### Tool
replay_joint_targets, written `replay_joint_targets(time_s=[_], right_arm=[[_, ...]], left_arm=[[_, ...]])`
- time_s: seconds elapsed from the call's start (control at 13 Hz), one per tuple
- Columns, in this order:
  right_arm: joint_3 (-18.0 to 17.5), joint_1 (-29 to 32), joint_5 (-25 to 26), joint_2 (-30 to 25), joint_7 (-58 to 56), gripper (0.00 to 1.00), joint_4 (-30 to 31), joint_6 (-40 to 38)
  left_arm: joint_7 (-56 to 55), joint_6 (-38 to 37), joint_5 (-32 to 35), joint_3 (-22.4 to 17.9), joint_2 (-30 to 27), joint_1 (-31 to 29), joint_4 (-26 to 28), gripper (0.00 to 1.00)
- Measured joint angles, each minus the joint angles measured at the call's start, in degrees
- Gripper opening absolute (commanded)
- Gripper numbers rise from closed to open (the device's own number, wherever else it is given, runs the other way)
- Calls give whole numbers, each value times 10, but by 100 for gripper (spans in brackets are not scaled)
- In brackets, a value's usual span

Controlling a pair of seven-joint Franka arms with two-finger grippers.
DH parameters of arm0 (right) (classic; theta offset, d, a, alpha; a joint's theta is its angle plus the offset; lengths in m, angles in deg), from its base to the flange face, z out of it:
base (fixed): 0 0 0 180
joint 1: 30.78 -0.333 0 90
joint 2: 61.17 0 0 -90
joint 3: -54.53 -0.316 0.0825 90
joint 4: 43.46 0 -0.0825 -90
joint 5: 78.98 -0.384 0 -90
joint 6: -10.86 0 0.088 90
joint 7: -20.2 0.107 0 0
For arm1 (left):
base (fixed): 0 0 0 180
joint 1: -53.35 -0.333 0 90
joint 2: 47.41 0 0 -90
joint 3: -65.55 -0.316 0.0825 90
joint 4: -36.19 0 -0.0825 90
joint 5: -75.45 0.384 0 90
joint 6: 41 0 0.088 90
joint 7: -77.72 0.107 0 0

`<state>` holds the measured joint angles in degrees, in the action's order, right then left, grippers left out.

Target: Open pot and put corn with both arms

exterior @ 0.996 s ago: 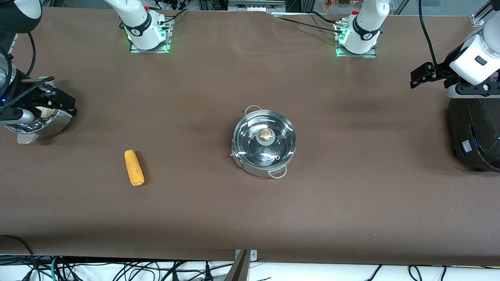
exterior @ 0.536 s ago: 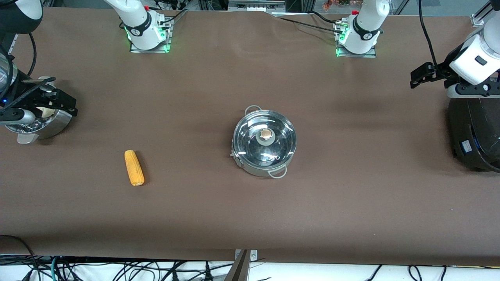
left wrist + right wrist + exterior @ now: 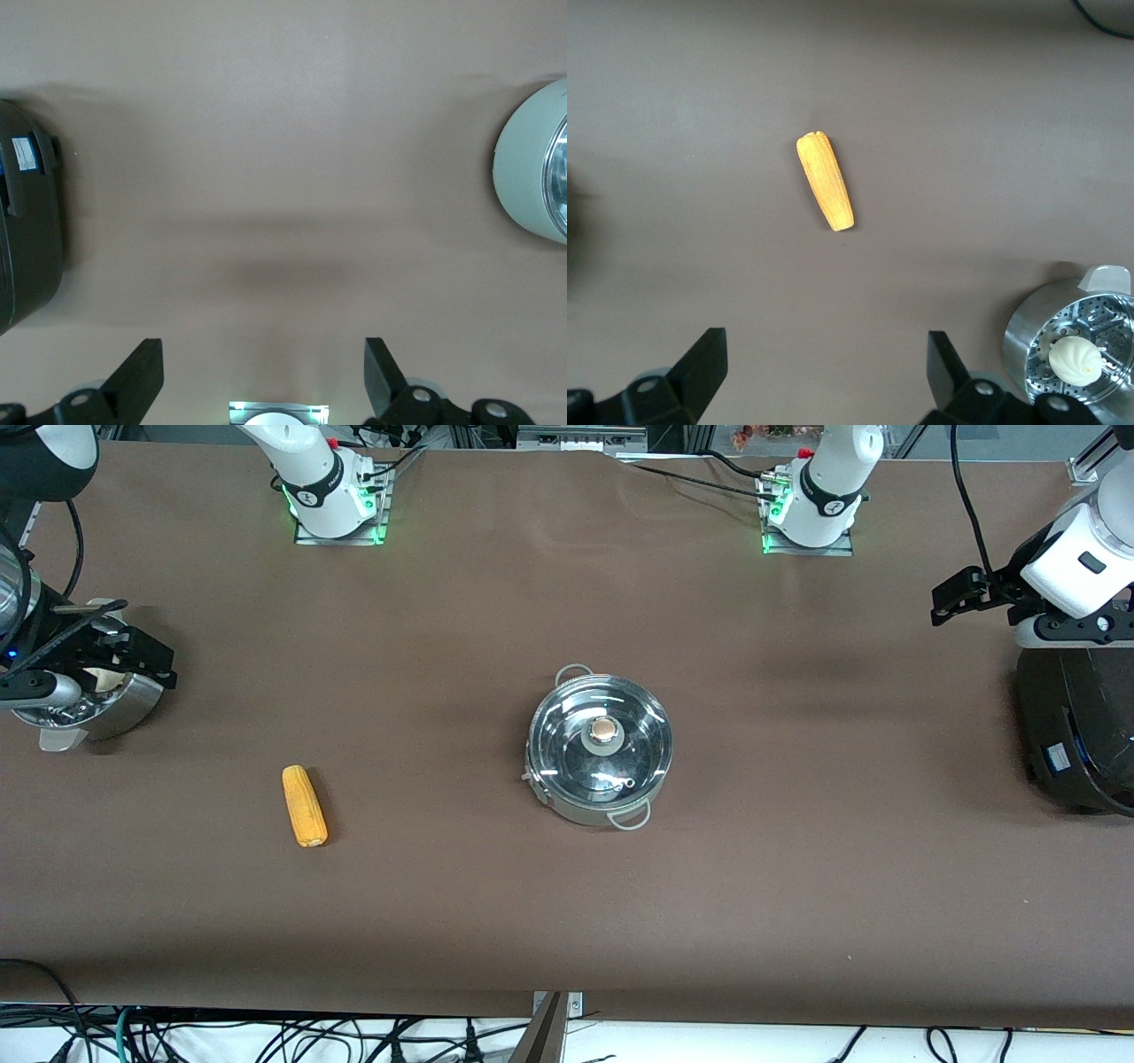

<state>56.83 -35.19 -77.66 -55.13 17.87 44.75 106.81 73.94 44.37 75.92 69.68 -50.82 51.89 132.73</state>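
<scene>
The pale green pot (image 3: pixel 601 749) stands mid-table with its glass lid on, a round knob (image 3: pixel 605 731) at the lid's centre. Its rim also shows in the left wrist view (image 3: pixel 530 168). The yellow-orange corn (image 3: pixel 304 806) lies on the brown cloth toward the right arm's end, apart from the pot, and shows in the right wrist view (image 3: pixel 826 192). My right gripper (image 3: pixel 133 657) hangs open and empty over the steamer pot's edge; its jaws (image 3: pixel 827 372) hold nothing. My left gripper (image 3: pixel 961 593) hangs open and empty over the cloth beside the black cooker, with bare cloth between its jaws (image 3: pixel 263 376).
A perforated steel steamer pot (image 3: pixel 97 700) with a pale bun (image 3: pixel 1075 356) in it stands at the right arm's end. A large black cooker (image 3: pixel 1076 726) stands at the left arm's end. Both arm bases (image 3: pixel 332 491) sit along the table's edge farthest from the front camera.
</scene>
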Motion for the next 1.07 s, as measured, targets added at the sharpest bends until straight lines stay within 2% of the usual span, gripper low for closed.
replay_joint_targets(time_s=[1.07], right_arm=[[0, -1, 0, 1, 0, 100, 0, -6]], left_arm=[[0, -14, 0, 4, 2, 5, 0, 100]])
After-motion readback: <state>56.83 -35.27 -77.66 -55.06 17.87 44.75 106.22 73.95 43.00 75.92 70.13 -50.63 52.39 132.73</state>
